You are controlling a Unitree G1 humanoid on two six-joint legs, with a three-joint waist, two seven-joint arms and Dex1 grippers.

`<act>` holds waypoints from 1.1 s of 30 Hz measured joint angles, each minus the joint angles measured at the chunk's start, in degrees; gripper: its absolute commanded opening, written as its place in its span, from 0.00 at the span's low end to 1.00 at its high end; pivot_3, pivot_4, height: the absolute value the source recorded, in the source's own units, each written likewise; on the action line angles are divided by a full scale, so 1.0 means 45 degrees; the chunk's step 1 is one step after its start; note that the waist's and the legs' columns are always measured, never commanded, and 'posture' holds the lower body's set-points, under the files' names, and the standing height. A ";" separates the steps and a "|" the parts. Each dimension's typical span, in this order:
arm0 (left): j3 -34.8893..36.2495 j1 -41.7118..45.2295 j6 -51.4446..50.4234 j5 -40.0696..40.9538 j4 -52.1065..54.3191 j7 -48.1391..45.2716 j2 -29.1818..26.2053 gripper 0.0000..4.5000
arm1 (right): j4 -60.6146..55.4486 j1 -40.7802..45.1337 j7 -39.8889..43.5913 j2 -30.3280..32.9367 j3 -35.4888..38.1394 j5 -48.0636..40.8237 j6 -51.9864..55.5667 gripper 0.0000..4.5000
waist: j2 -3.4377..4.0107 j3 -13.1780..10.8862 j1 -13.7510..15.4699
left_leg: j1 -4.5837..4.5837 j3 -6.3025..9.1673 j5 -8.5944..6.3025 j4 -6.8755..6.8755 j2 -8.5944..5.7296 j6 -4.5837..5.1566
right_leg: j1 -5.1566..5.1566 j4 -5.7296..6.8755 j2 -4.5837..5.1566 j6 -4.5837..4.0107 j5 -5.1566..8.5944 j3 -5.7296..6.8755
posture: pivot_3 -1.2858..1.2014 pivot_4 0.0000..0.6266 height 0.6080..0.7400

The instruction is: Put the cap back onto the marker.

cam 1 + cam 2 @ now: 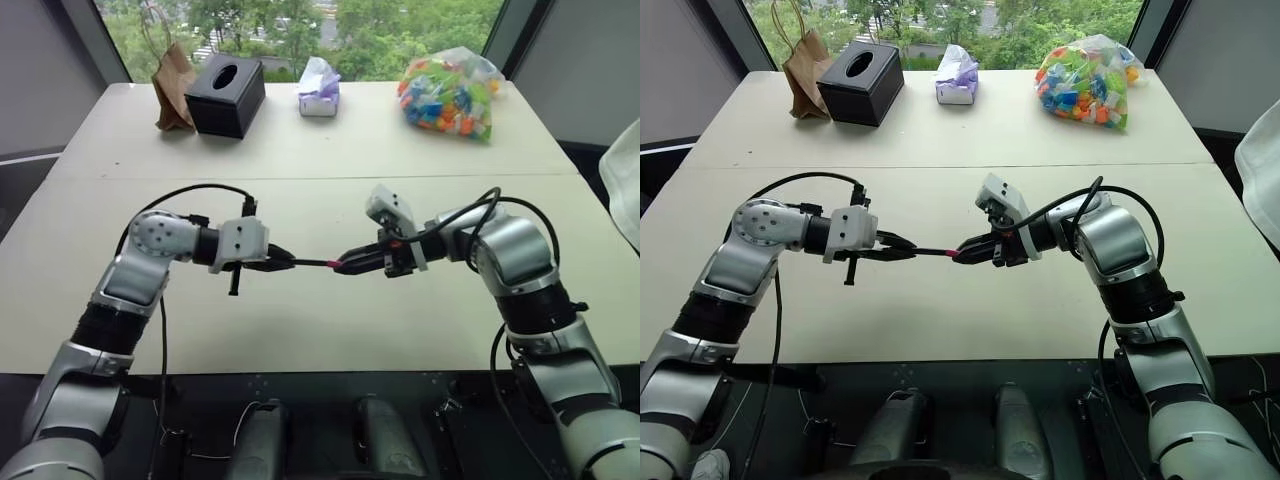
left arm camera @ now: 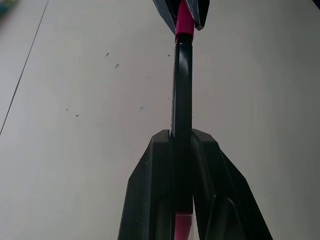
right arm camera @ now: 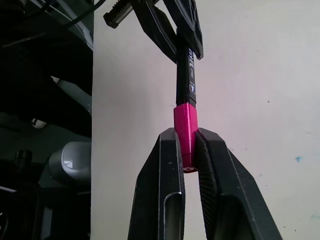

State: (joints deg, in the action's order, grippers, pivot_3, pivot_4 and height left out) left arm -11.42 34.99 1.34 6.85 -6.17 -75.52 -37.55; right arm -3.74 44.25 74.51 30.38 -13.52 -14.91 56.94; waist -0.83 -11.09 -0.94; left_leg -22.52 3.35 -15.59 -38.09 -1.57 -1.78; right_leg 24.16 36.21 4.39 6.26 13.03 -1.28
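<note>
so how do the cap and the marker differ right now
The cap is short and bright pink; the marker is long, slim and black with white print. The cap sits clamped in the right gripper, the marker in the left gripper. Both lie along one line, end to end, above the table.

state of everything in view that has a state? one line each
marker: off the table, held level in the left gripper, which is shut on it.
cap: on the marker's end, clamped in the right gripper.
tissue box: upright, top slot open.
paper bag: standing.
bag of colourful pieces: closed, full.
</note>
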 measured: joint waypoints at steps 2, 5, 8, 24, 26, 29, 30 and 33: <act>-0.0025 0.0026 -0.0079 -0.0047 0.0000 -0.0069 0.0000 0.00 | -0.0094 0.0000 0.0002 0.0150 -0.0312 0.0198 -0.0560 0.01 | 0.0000 0.0000 -0.0005 | 0.0000 -0.0002 0.0000 0.0000 -0.0001 0.0000 | 0.0002 0.0000 0.0000 0.0000 0.0000 0.0000 | 0.52 0.24 1.00; -0.0055 0.0026 -0.0154 -0.0156 -0.0001 -0.0113 0.0001 0.00 | -0.0128 -0.0001 0.0002 0.0218 -0.0611 0.0504 -0.1124 0.01 | 0.0000 0.0000 -0.0010 | -0.0001 -0.0002 0.0000 0.0000 -0.0001 0.0000 | 0.0002 0.0000 -0.0001 0.0000 0.0000 0.0000 | 0.52 0.24 1.00; -0.0091 0.0025 -0.0155 -0.0278 -0.0001 -0.0129 0.0004 0.00 | -0.0123 0.0000 0.0002 0.0237 -0.0837 0.0785 -0.1526 0.01 | 0.0000 0.0000 -0.0011 | -0.0002 -0.0002 0.0000 0.0000 0.0000 0.0000 | 0.0004 0.0000 -0.0001 0.0000 0.0000 0.0001 | 0.52 0.24 1.00; -0.0238 0.0034 -0.0458 -0.0562 0.0015 -0.0128 0.0157 0.00 | 0.0425 0.0010 0.0006 0.0078 -0.1361 0.1532 -0.2787 0.01 | -0.0001 0.0000 -0.0009 | -0.0007 -0.0001 0.0000 -0.0001 0.0000 0.0000 | 0.0009 0.0002 -0.0002 0.0000 0.0000 0.0002 | 0.52 0.24 1.00; -0.0234 0.0028 -0.0459 -0.0573 0.0014 -0.0122 0.0155 0.00 | 0.0475 0.0008 0.0023 0.0081 -0.1387 0.1610 -0.3073 0.01 | -0.0001 0.0000 -0.0009 | -0.0007 -0.0002 0.0000 0.0000 0.0000 0.0000 | 0.0009 0.0002 -0.0002 0.0000 0.0000 0.0002 | 0.52 0.24 1.00; -0.0206 0.0010 -0.0428 -0.0552 0.0047 -0.0011 0.0215 0.00 | 0.0634 -0.0009 0.0165 0.0064 -0.1501 0.1674 -0.3853 0.29 | -0.0001 -0.0001 -0.0009 | -0.0007 -0.0002 0.0000 0.0000 0.0000 0.0000 | 0.0009 0.0001 -0.0002 0.0000 0.0000 0.0002 | 0.52 0.24 1.00; -0.0180 0.0013 -0.0389 -0.0503 0.0200 0.0076 0.0381 0.00 | 0.0641 -0.0010 0.0201 -0.0064 -0.1690 0.1669 -0.4140 0.40 | -0.0001 0.0000 -0.0010 | -0.0007 0.0000 0.0000 0.0000 0.0001 0.0000 | 0.0008 0.0001 -0.0002 0.0000 0.0000 0.0001 | 0.52 0.24 1.00; -0.0176 -0.0018 -0.0449 -0.0267 0.0759 0.0374 0.0569 0.00 | 0.0679 -0.0086 0.0379 -0.0237 -0.2314 0.1655 -0.4857 0.75 | 0.0000 -0.0002 -0.0014 | -0.0010 0.0001 0.0000 -0.0001 0.0000 0.0000 | 0.0015 0.0003 -0.0001 0.0000 0.0000 -0.0002 | 0.52 0.24 1.00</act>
State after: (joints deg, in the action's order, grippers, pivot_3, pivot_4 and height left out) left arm -12.21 34.91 -0.68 5.64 -2.76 -73.83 -34.98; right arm -0.68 43.86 76.21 29.31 -23.93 -7.46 35.09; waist -0.83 -11.10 -1.00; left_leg -22.57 3.36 -15.59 -38.09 -1.57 -1.78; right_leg 24.23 36.22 4.38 6.26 13.02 -1.29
